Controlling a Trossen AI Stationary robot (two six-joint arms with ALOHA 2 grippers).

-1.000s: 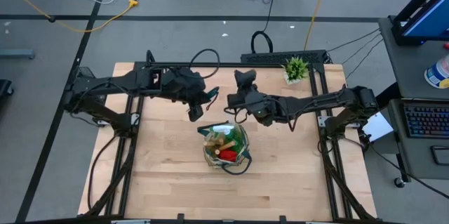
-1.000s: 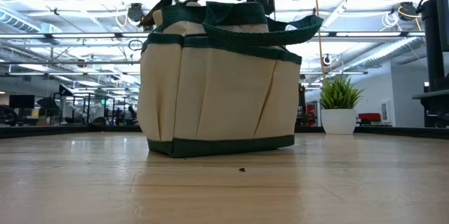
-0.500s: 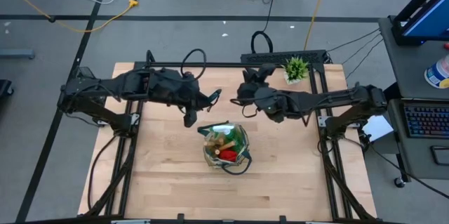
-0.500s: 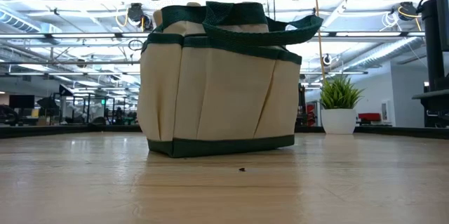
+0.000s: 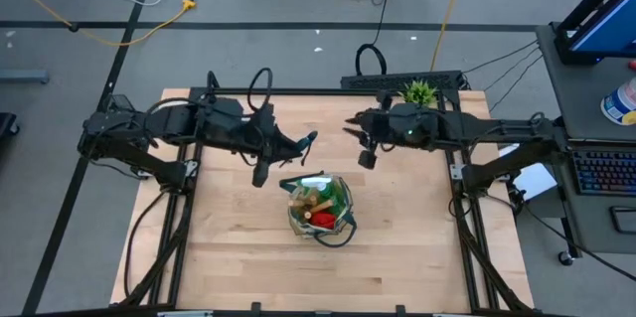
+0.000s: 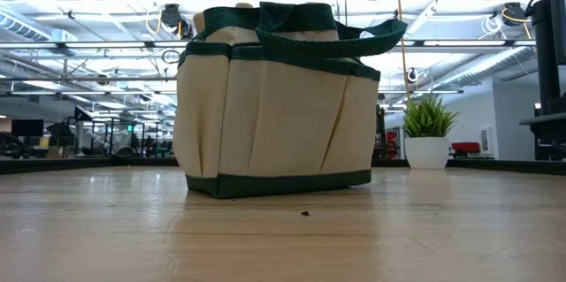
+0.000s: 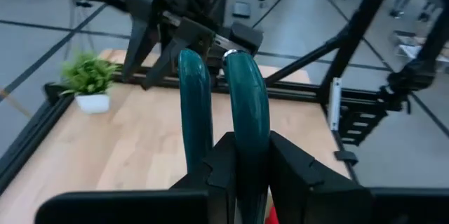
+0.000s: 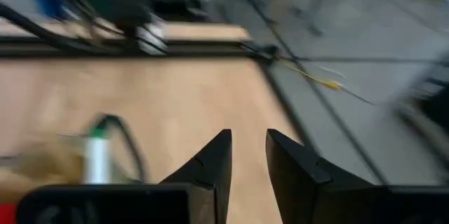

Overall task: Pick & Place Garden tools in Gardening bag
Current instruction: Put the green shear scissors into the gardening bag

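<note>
Two pincers above the gardening bag [image 5: 319,208]: left [image 5: 306,139] together, right [image 5: 350,125] empty, slightly apart.

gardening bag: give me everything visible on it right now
The gardening bag is a boxy beige fabric tote with dark green trim at rim and base, outer pockets and drooping green loop handles. It stands upright on the wooden table, just in front of centre. From above, wooden handles and something red show inside. Neither gripper touches it; both arms hang behind it, above the table.
</note>
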